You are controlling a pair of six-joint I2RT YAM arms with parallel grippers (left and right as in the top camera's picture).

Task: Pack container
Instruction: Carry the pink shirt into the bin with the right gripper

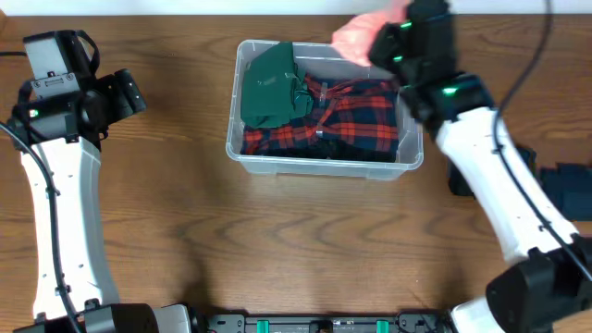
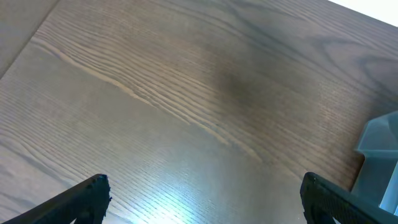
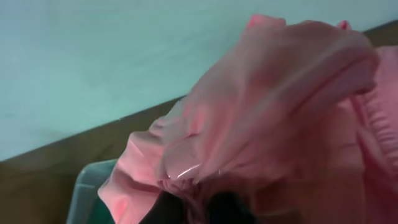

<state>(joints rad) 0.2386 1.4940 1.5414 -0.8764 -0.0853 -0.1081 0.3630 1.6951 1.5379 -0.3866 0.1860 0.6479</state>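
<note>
The right gripper (image 1: 393, 42) is seen at the far right corner of the container (image 1: 324, 165), and a pink garment (image 1: 356, 37) is bunched up in it, lifted off the table (image 1: 277, 240). In the right wrist view the fingers are buried under pink folds (image 3: 273, 112), so the width of the jaws cannot be read; the cloth is held, that much is shown. Below the folds, a pale corner of the bin (image 3: 87, 186) is glimpsed, with the table edge and a light wall behind it.

The container is placed at the middle of the table toward the far side, upright. A folded green garment (image 1: 268, 88) is packed at its left end, and a red-and-navy plaid shirt (image 1: 351, 116) is spread over the rest of the inside, touching the green one.

Over on the left, the left gripper (image 1: 129, 92) is held above bare wood, well apart from the bin. Its two dark fingertips (image 2: 81, 199) are spread wide with nothing between them, and a corner of the clear bin (image 2: 379, 162) is caught at the right edge of that view.

Dark folded cloth (image 1: 564, 190) is lying on the table at the far right, beside the right arm.
</note>
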